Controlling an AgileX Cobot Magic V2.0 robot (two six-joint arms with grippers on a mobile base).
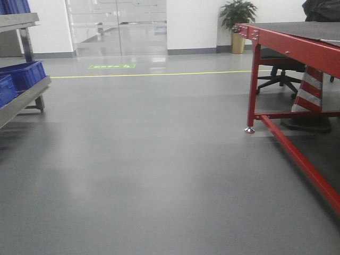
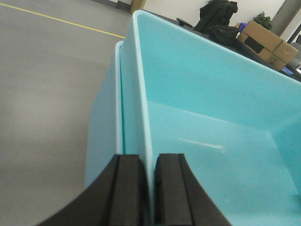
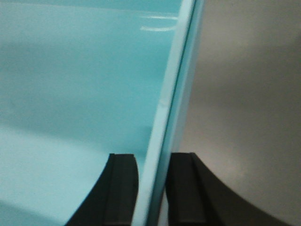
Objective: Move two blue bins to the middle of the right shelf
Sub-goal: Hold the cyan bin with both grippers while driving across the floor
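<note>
Your left gripper (image 2: 149, 165) is nearly closed. Its black pads pinch the thin upright side wall of the pale turquoise plastic inner bin (image 2: 211, 117). The matching outer bin (image 2: 101, 141) sits nested around it, and you cannot tell whether its wall is inside the pinch too. Your right gripper (image 3: 153, 162) is narrowed the same way on the far side, where two rim edges run up between its pads. Holding opposite walls lets your two arms carry the nested pair as one load, apparently clear of the grey floor (image 2: 42, 94), so both bins go in a single trip. Ahead, the front view shows open floor, with a red steel-framed table (image 1: 297, 45) to the right. To the left, a grey metal rack (image 1: 24, 98) holds dark blue crates (image 1: 24, 74). The right shelf is not in view, so treat this as mid-carry, with the placing not yet done.
</note>
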